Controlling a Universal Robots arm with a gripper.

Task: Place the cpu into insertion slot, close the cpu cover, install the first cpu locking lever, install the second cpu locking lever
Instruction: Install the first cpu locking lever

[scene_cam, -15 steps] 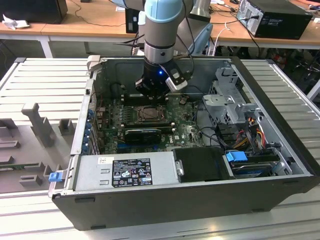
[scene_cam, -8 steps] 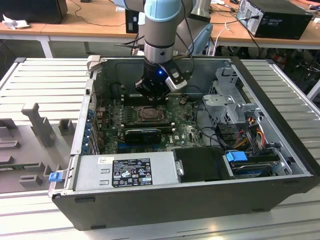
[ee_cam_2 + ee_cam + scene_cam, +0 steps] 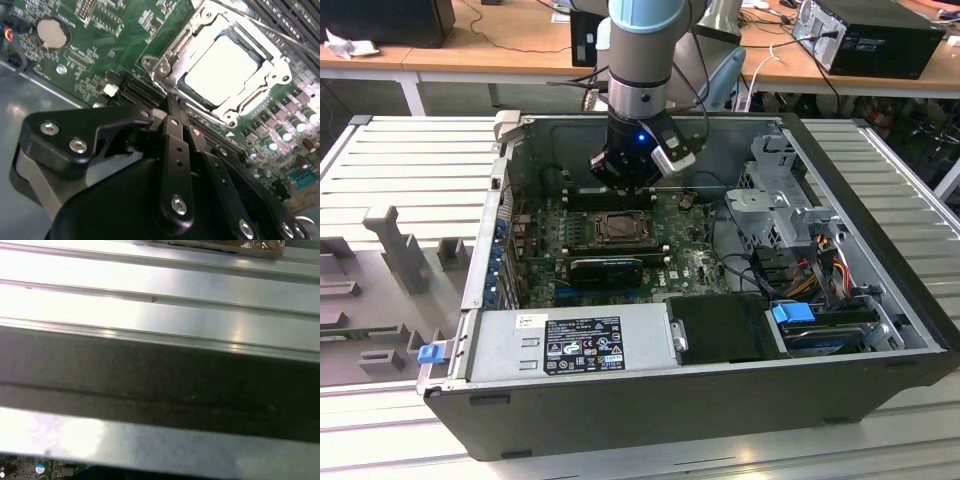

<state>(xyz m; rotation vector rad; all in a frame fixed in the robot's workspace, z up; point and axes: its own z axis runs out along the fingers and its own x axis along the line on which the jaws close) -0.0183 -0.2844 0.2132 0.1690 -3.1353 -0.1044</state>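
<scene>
An open computer case (image 3: 880,300) is seen lying on a ribbed grey table (image 3: 410,170) in the exterior view, with the green motherboard (image 3: 695,262) exposed on its floor. A power supply (image 3: 570,345) is mounted along the case wall at six o'clock, and a metal drive cage (image 3: 775,205) stands at three o'clock from the board.

The arm (image 3: 642,60) is lowered into the case from twelve o'clock, and the gripper (image 3: 625,178) is held just above the insertion slot (image 3: 617,228), at its twelve o'clock edge.

In the second wrist view the gripper (image 3: 176,116) is seen with its black fingers (image 3: 175,145) drawn together, nothing between them. The cpu (image 3: 220,67), pale and square, is seated in the slot, and the cpu cover (image 3: 270,52) is laid flat around it as a silvery frame. A round coin battery (image 3: 52,33) is set on the board at ten o'clock from the fingertips.
</scene>
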